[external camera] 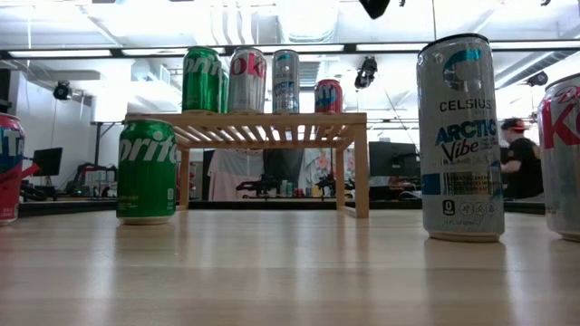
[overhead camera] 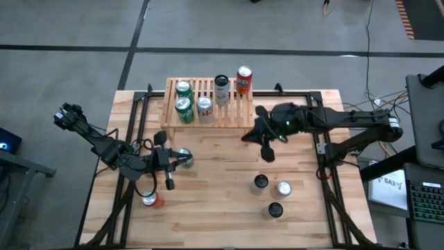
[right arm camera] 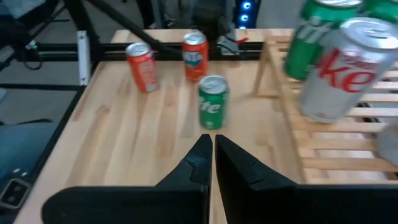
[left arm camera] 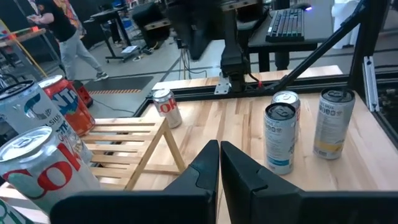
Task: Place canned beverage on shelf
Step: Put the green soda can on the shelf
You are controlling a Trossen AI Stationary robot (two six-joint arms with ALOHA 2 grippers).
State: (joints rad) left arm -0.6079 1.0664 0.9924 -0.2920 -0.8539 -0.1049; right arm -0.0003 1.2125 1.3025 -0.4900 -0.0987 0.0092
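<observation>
Plank table [overhead camera: 222, 208]; five cans on shelf [overhead camera: 239, 114]; both grippers closed.

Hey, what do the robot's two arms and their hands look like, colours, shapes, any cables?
Both arms are dark, nearly black, built of slim jointed links. The left arm carries looping black cables near its wrist; the right arm has a bulkier rounded wrist housing. The left hand and the right hand each end in two flat, matte black fingers tapering to angled tips. No markings show on them.
</observation>
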